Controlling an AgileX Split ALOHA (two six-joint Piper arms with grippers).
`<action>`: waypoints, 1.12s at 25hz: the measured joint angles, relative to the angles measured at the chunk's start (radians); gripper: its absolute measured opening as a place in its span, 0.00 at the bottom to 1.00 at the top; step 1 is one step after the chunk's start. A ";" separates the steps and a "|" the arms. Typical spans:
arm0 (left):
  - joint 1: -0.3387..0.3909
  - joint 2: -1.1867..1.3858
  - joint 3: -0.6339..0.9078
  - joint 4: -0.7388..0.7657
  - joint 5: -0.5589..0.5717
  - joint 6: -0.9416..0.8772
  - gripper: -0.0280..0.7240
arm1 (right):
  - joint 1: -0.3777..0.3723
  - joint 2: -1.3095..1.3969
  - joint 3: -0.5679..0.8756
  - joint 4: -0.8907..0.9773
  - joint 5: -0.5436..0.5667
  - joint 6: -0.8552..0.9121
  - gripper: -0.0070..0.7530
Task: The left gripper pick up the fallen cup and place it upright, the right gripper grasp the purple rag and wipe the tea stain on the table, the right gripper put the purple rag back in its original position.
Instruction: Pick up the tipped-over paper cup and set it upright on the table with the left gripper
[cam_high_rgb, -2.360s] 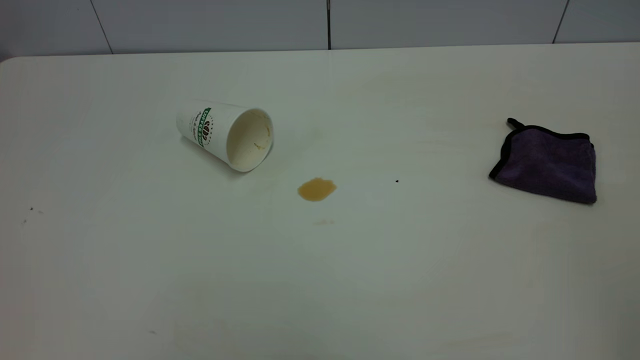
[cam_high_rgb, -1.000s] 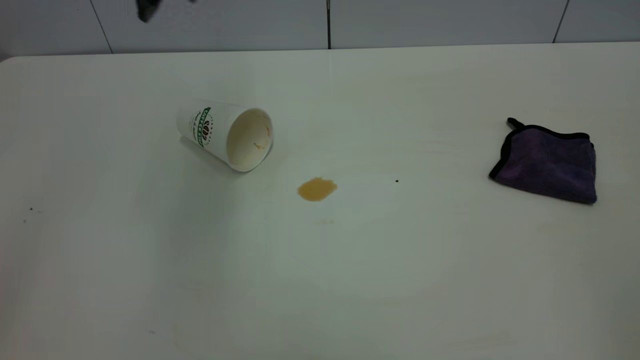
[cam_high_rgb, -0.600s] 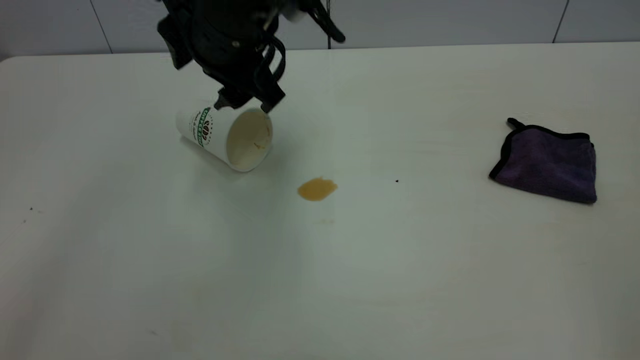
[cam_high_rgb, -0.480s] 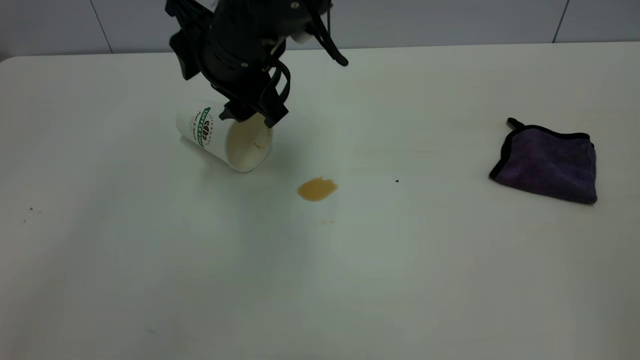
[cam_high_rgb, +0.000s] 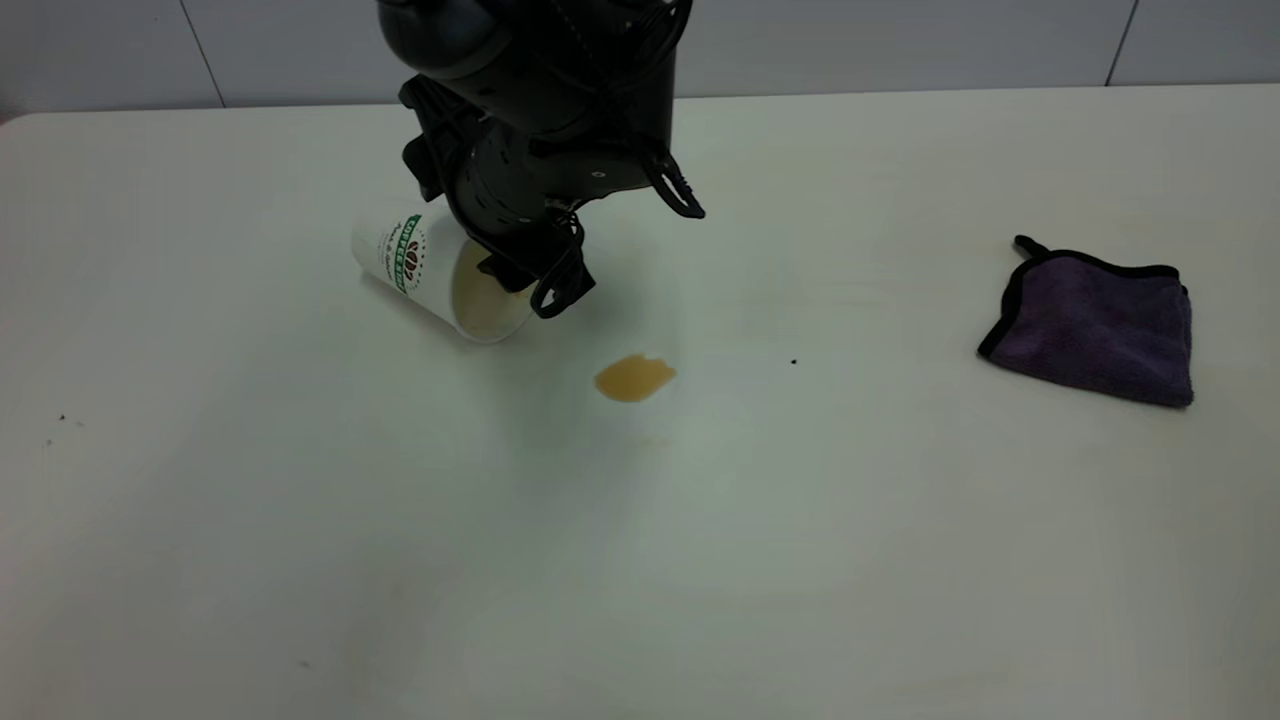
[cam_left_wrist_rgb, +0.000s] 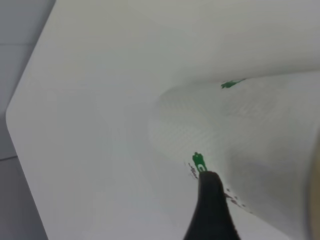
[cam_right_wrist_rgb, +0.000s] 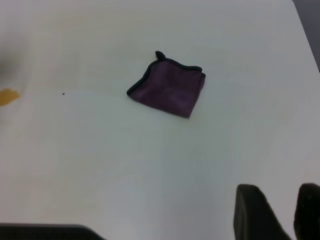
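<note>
The white paper cup (cam_high_rgb: 400, 255) with the green logo lies on its side on the table (cam_high_rgb: 700, 560), its mouth facing the front right. My left gripper (cam_high_rgb: 505, 282) is down over the cup's mouth end, open, with one finger at the open mouth and the other outside the wall. One finger (cam_left_wrist_rgb: 210, 210) shows against the cup wall (cam_left_wrist_rgb: 240, 130) in the left wrist view. The amber tea stain (cam_high_rgb: 634, 377) lies just right of the cup. The purple rag (cam_high_rgb: 1095, 325) lies folded at the far right. My right gripper (cam_right_wrist_rgb: 292, 200) hovers part open, well short of the rag (cam_right_wrist_rgb: 170, 90).
A tiny black speck (cam_high_rgb: 794, 362) sits right of the stain. A grey wall runs behind the table's far edge. The stain also shows at the edge of the right wrist view (cam_right_wrist_rgb: 7, 96).
My left arm came in from the top and dropped onto the cup's mouth end. The cup, the stain and the rag have not moved.
</note>
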 joint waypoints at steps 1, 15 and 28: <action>0.014 0.007 0.000 0.000 -0.001 -0.001 0.82 | 0.000 0.000 0.000 0.000 0.000 0.000 0.32; 0.097 0.008 -0.004 0.111 -0.009 0.007 0.05 | 0.000 0.000 0.000 0.000 0.000 0.000 0.32; 0.183 -0.353 -0.005 -0.491 -0.149 0.501 0.01 | 0.000 0.000 0.000 0.000 0.000 0.000 0.32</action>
